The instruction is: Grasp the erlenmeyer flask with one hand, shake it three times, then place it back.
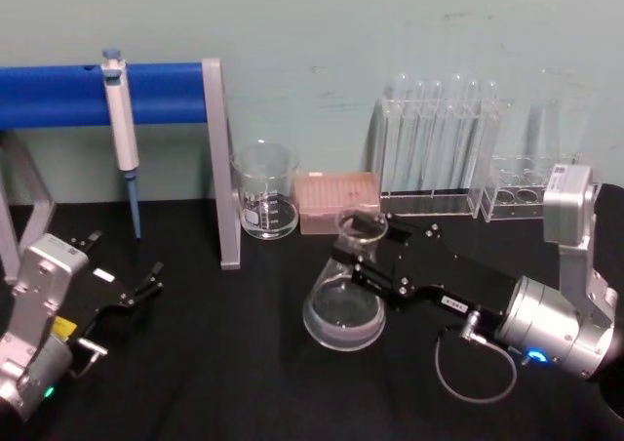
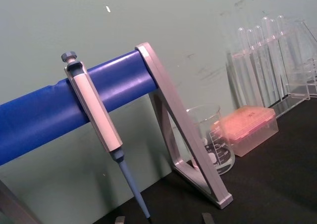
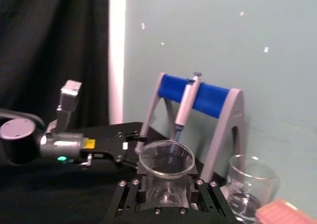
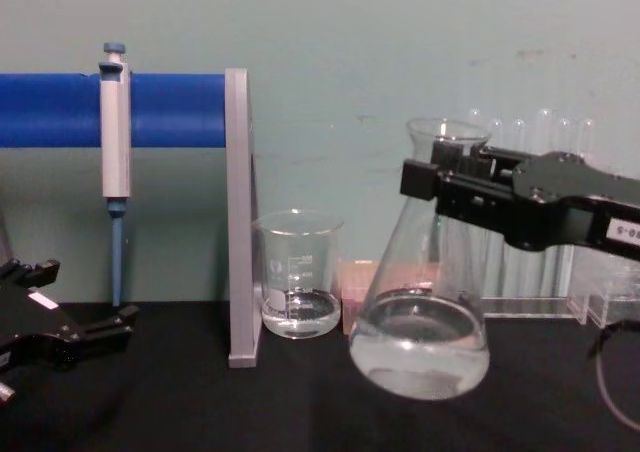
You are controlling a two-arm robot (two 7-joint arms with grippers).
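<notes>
On the black table (image 1: 244,363) before a pale green wall, the erlenmeyer flask (image 1: 343,309) tilts near the middle, with clear liquid in its base. The right gripper (image 1: 369,246) is clamped round its neck. The left gripper (image 1: 127,256) rests far left, fingers spread and empty.

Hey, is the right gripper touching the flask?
Touching. In the right wrist view the right gripper has its jaws pressed against both sides of the neck of the flask.
</notes>
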